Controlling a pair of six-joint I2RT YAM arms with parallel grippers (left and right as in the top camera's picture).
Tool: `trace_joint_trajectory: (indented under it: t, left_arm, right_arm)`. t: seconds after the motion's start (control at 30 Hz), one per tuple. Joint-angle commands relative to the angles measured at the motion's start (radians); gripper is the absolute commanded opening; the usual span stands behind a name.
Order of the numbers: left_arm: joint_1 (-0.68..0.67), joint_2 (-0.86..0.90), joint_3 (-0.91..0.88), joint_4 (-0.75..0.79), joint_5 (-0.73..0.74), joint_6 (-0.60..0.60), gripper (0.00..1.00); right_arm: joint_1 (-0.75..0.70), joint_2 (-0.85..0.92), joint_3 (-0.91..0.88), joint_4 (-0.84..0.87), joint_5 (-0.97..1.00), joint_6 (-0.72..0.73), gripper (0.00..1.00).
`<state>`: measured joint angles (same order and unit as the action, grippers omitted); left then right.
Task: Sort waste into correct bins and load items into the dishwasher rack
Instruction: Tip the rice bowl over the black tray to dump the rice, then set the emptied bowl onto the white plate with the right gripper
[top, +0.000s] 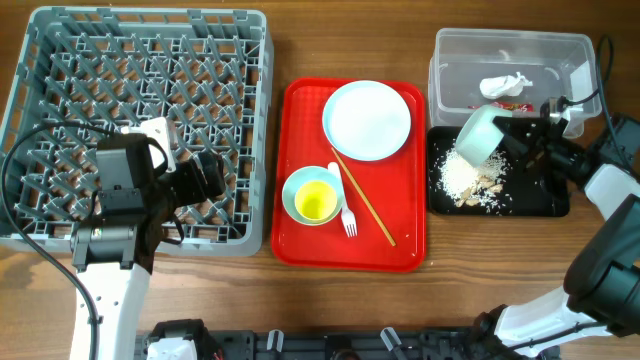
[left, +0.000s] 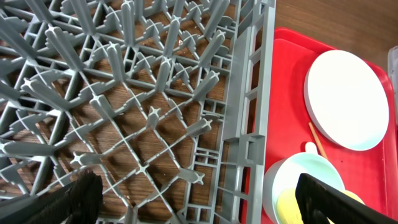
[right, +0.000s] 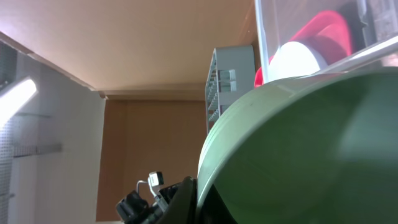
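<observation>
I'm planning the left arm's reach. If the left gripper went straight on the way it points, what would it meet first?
Likely the dishwasher rack, its pegs or side wall, before the bowl on the red tray; depth is unclear.

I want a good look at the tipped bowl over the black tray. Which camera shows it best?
The overhead view: the whole tipped bowl shows, tilted above the crumbs on the black tray. The right wrist view has it so close that it is a green blur. The left wrist view misses it.
</observation>
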<state>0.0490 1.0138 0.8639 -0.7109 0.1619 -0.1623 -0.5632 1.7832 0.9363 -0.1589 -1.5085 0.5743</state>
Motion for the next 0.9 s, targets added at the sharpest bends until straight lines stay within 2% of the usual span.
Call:
trace_joint_trajectory:
  t: [0.0,0.13,0.33,0.4,0.5,0.6,0.73,0.87]
  left_arm:
    - [0.008,0.0,0.021,0.002,-0.002,-0.002,1.0]
    - [0.008,0.0,0.021,0.003,-0.002,-0.002,1.0]
    - [0.008,0.0,0.021,-0.001,-0.002,-0.002,1.0]
    - [0.008,0.0,0.021,-0.001,-0.002,-0.002,1.0]
    - [0.008,0.0,0.021,-0.001,-0.002,-0.002,1.0]
    - [0.008,0.0,0.021,-0.001,-0.002,-0.002,1.0]
    - [0.008,0.0,0.021,-0.001,-0.002,-0.002,1.0]
    - [0.008,0.0,0.021,-0.002,-0.002,-0.002,1.0]
  right_arm:
    - [0.016,0.0,0.004,0.002,0.083,-0.006,0.04]
    - [0.083,-0.017,0.008,-0.074,0.259,-0.066,0.04]
    - [0.261,-0.183,0.148,-0.41,0.603,-0.339,0.05]
    - [0.338,-0.256,0.203,-0.469,0.716,-0.366,0.05]
    - [0.48,-0.34,0.238,-0.426,0.863,-0.364,0.05]
    - [0.631,-0.349,0.238,-0.357,1.007,-0.365,0.05]
    - [0.827,-0.267,0.237,-0.277,1.187,-0.396,0.05]
    - [0.946,-0.116,0.237,-0.206,1.228,-0.399,0.05]
